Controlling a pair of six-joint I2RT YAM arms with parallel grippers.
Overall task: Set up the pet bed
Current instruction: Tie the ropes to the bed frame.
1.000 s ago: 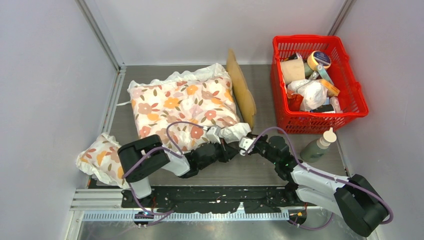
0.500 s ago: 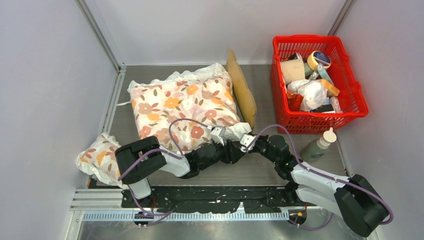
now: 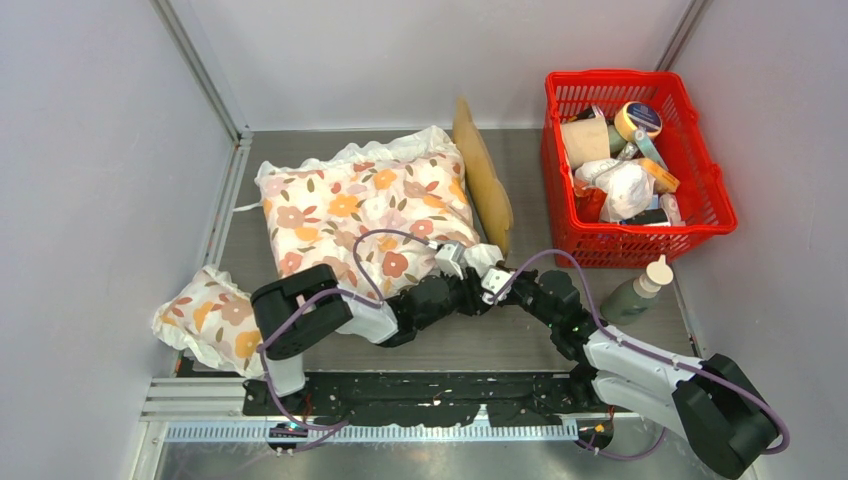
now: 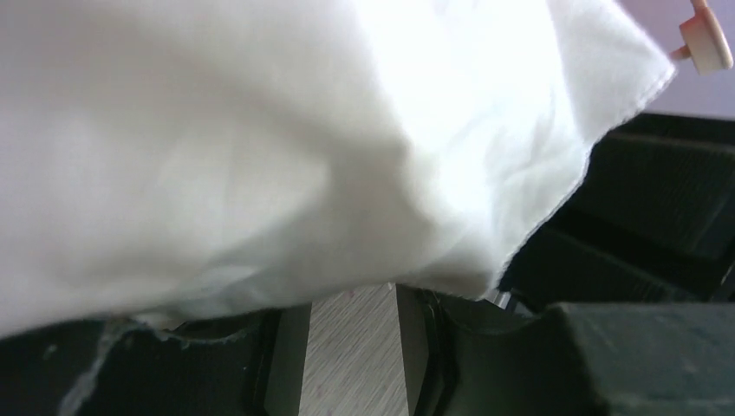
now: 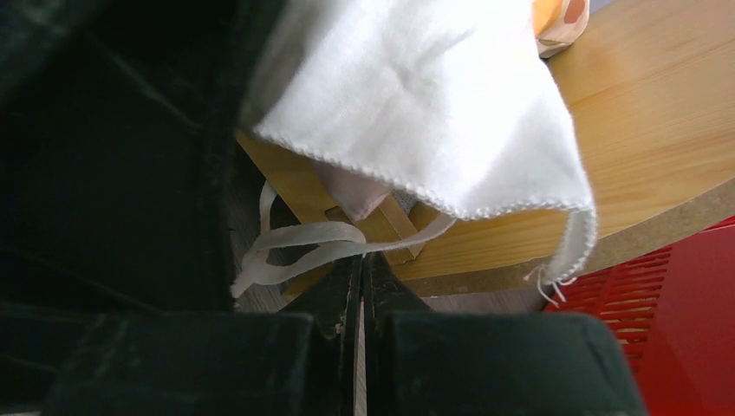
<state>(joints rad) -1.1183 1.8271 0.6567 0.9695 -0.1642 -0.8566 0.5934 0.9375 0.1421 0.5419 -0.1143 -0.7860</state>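
Scene: a grey bench (image 3: 520, 345) seen from above, two black robot arms reaching in from the near edge
Pet bed: the pet bed (image 3: 483, 180) sits mid-bench, only its light-wood headboard showing; the rest lies under a floral cushion (image 3: 360, 215)
Nearby: a small floral pillow (image 3: 205, 318) at the left edge, a red basket (image 3: 700, 215) of odds and ends at the right, a bottle (image 3: 632, 293) just in front of it
Left pincer: the left pincer (image 3: 470, 270) is at the cushion's near-right white corner; the jaws show a gap low down, but cloth hides the tips, so I cannot tell whether they clamp it
Right pincer: the right pincer (image 5: 360, 260) has its jaws together, seemingly nipping a white tie (image 5: 299, 247) that hangs beside the wooden frame
Risk, slip: the tie is thin and limp, so it could slide out of the jaws under any pull
Risk, drag: tugging the corner could skew the cushion off the frame or shift the light bed
Risk, clash: both pincers work almost touching, so a small misjudged move could knock them together
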